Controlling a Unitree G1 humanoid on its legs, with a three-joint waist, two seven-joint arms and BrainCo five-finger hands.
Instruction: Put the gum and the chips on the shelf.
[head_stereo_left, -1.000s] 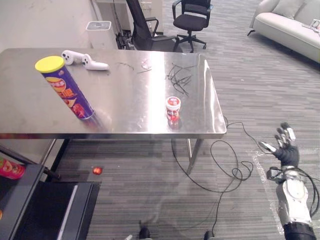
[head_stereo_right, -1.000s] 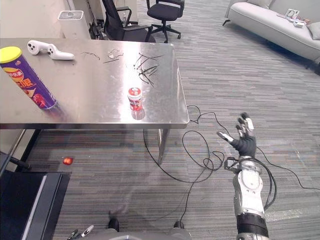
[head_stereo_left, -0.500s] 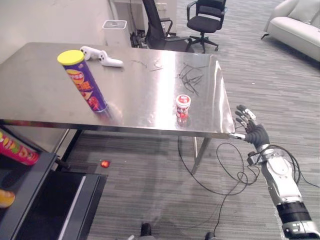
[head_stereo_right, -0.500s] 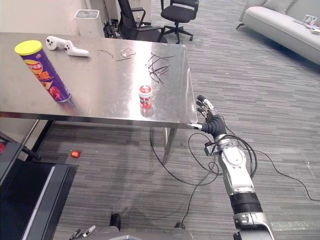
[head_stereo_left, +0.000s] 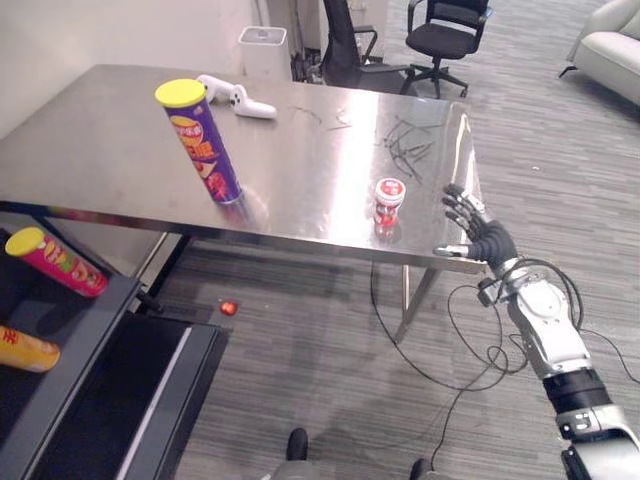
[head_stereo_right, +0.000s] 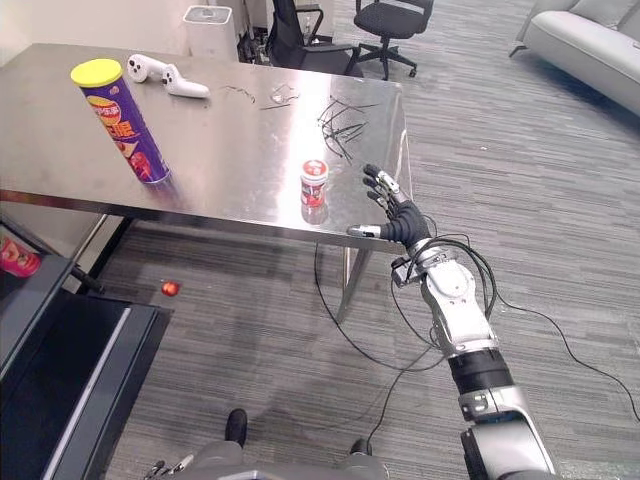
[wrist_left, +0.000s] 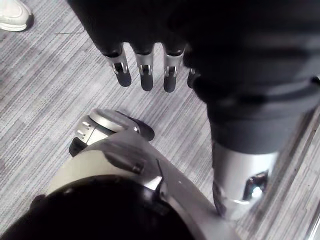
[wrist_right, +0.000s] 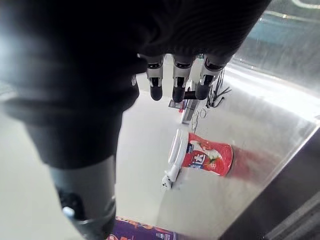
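Observation:
A small red gum jar with a white lid stands near the right front corner of the steel table. A tall purple chips can with a yellow lid stands upright further left. My right hand hovers at the table's right front corner, open, fingers spread, a short way right of the gum and not touching it. In the right wrist view the gum jar lies past the straight fingers. My left hand hangs open over the floor. A black shelf stands low on the left.
A pink can and a yellow can stand on the shelf. White controllers and loose black ties sit at the table's back. A red item lies under the table. Chairs, a bin and a white shoe are nearby.
My right hand has moved in from the right to the table's front right corner, close to the gum. The camera has turned, shifting the whole scene rightward.

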